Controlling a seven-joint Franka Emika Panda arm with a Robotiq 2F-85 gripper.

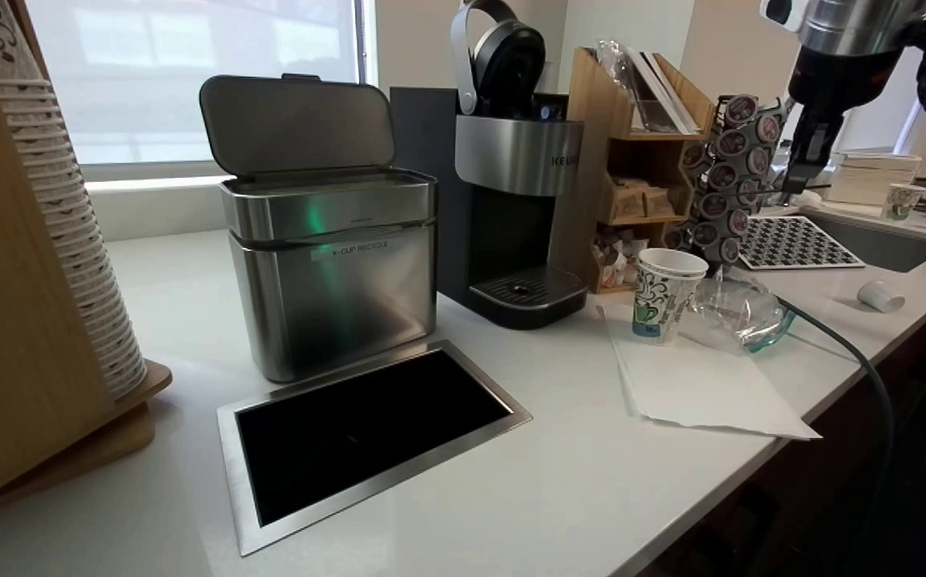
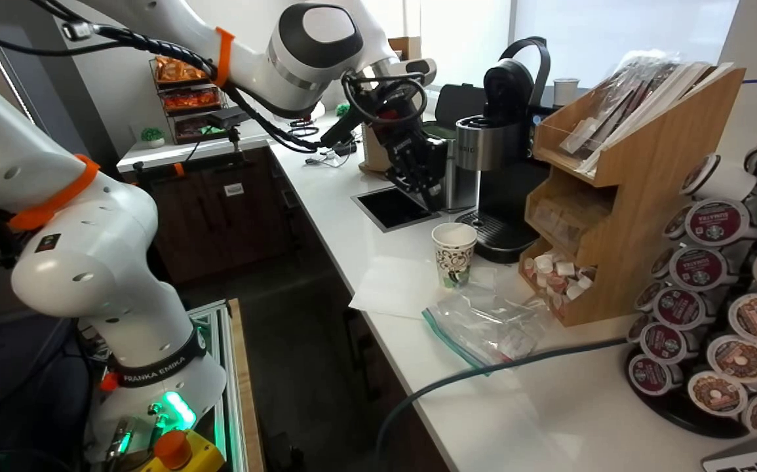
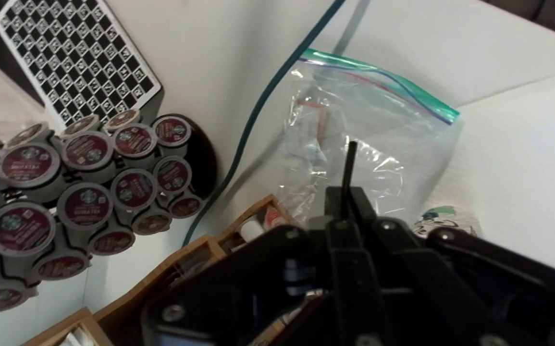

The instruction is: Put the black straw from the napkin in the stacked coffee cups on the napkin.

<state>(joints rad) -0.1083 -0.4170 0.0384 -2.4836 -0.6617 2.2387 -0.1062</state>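
Observation:
My gripper is shut on the thin black straw, which sticks out past the fingertips in the wrist view. The gripper is above the counter and higher than the cups, in both exterior views. The stacked coffee cups stand upright on the white napkin. Both also show in an exterior view, the cups at the napkin's right side. In the wrist view the cups are right of the fingers, partly hidden by them, with the napkin around them.
A clear plastic bag lies beside the cups. A dark hose crosses the counter. A wooden organizer, a coffee maker and a pod carousel stand behind. A rectangular counter opening lies before a metal bin.

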